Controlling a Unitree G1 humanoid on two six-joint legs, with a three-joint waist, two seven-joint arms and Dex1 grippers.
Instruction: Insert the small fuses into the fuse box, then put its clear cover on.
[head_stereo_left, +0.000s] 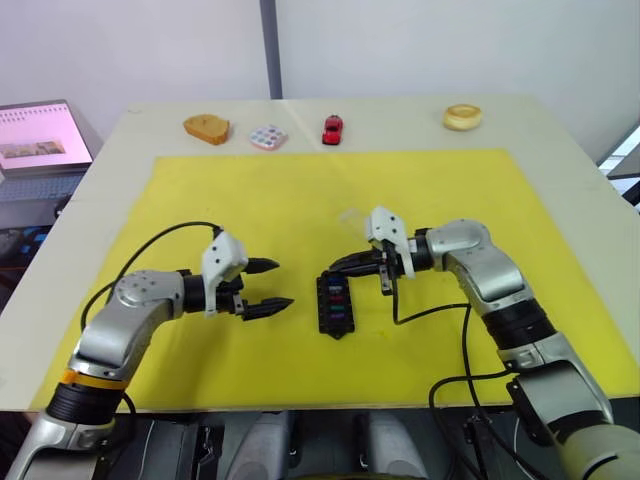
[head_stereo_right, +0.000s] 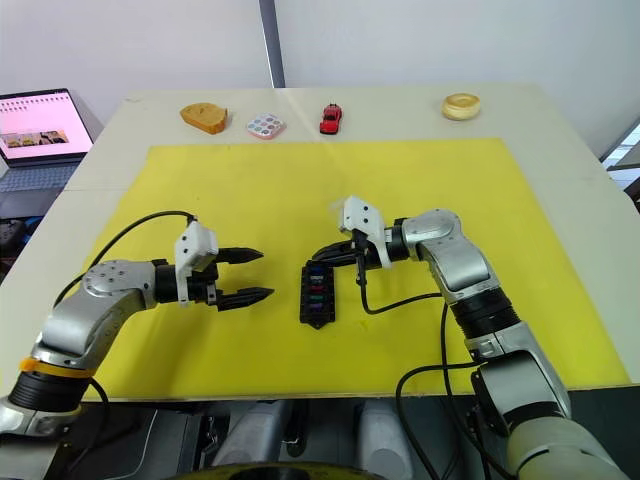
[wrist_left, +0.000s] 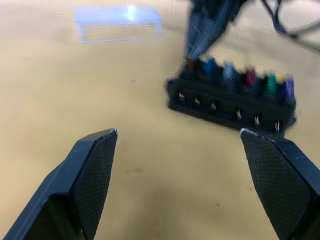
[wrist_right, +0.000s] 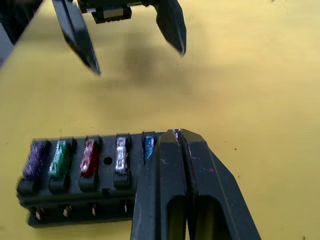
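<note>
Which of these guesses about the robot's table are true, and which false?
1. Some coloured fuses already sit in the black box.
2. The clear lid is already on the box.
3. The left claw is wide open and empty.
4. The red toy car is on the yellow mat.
1. True: coloured small fuses stand in the fuse box.
2. False: the clear cover lies on the yellow mat, apart from the box.
3. True: the left gripper is open and holds nothing.
4. False: the red toy car stands on the table beyond the mat.
</note>
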